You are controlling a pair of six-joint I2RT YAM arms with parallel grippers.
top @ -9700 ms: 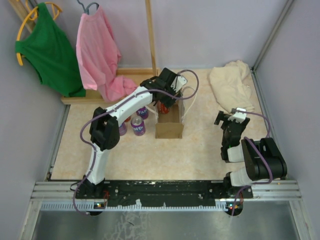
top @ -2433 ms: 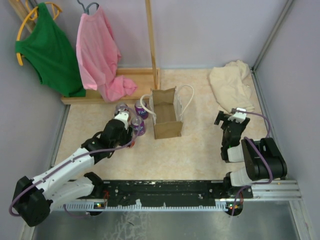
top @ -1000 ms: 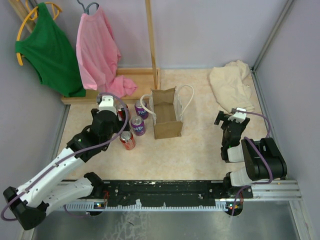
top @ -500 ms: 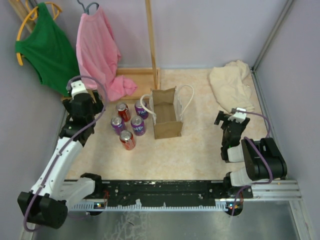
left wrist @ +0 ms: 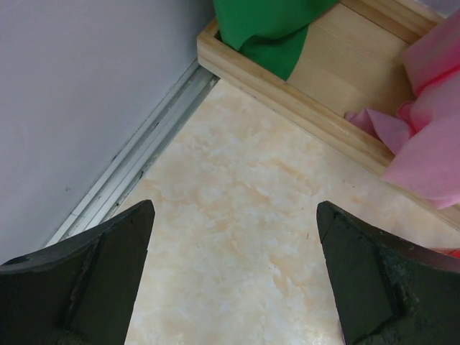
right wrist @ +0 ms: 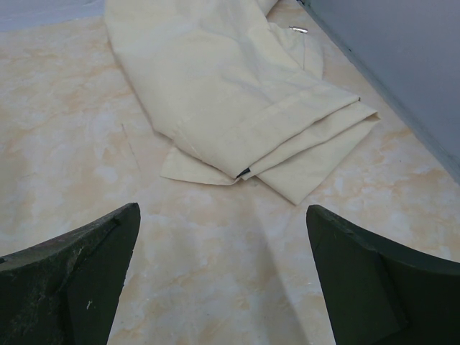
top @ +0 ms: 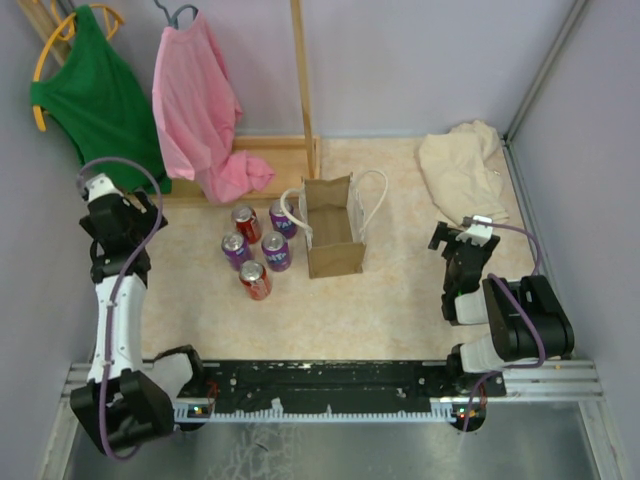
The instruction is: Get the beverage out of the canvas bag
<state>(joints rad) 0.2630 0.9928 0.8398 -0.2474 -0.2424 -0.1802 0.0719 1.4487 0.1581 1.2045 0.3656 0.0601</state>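
Observation:
The canvas bag stands upright mid-table, tan-brown with white rope handles; its open top shows only a brown inside. Several beverage cans stand just left of it, outside the bag: a red can nearest the front, purple cans behind it and another red can at the back. My left gripper hangs open by the left wall, well left of the cans, with only bare tabletop between its fingers. Right of the bag my right gripper is open and empty.
A wooden rack base with a green shirt and a pink shirt hanging over it lies at the back left. A cream cloth heap lies at the back right. Walls close in on both sides.
My left arm has swung left, away from the cans and towards the left wall, its gripper open. The front red can has come out of the bag and now stands left of it. The right arm has not moved.

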